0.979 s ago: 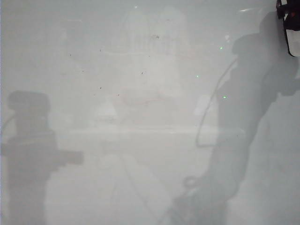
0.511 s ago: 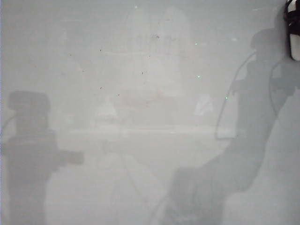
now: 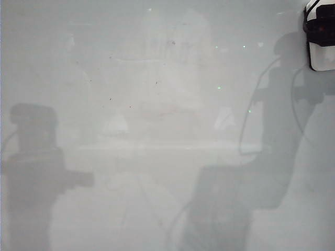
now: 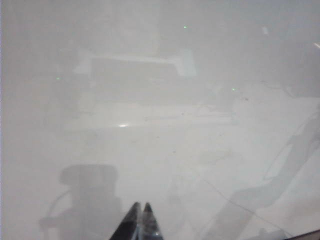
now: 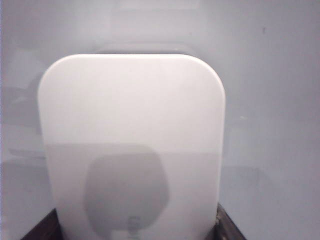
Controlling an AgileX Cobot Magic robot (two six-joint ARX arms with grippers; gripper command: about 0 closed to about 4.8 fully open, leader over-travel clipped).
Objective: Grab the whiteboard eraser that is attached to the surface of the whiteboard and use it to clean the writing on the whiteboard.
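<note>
The whiteboard [image 3: 157, 157] fills the exterior view, pale, glossy and smudged. At its top right corner sits the whiteboard eraser [image 3: 323, 56], a white rounded block, with my right gripper [image 3: 320, 23] on it. In the right wrist view the eraser [image 5: 132, 130] fills the space between the two dark fingers [image 5: 227, 226], one pressed against each of its sides, and the board [image 5: 275, 75] lies behind. My left gripper [image 4: 140, 220] hangs over bare board [image 4: 200, 125] with its jaws shut and empty. The writing does not show in any view.
Arm shadows lie on the board at the left [image 3: 34, 167] and at the right [image 3: 261, 172]. Small dark specks [image 3: 157, 82] and faint reddish smudges [image 3: 157, 110] mark the middle. Ceiling reflections cross the surface.
My right gripper and the eraser have come further into the exterior view at the top right and squared up. The arm's shadow has shifted on the board. The left gripper has stayed still.
</note>
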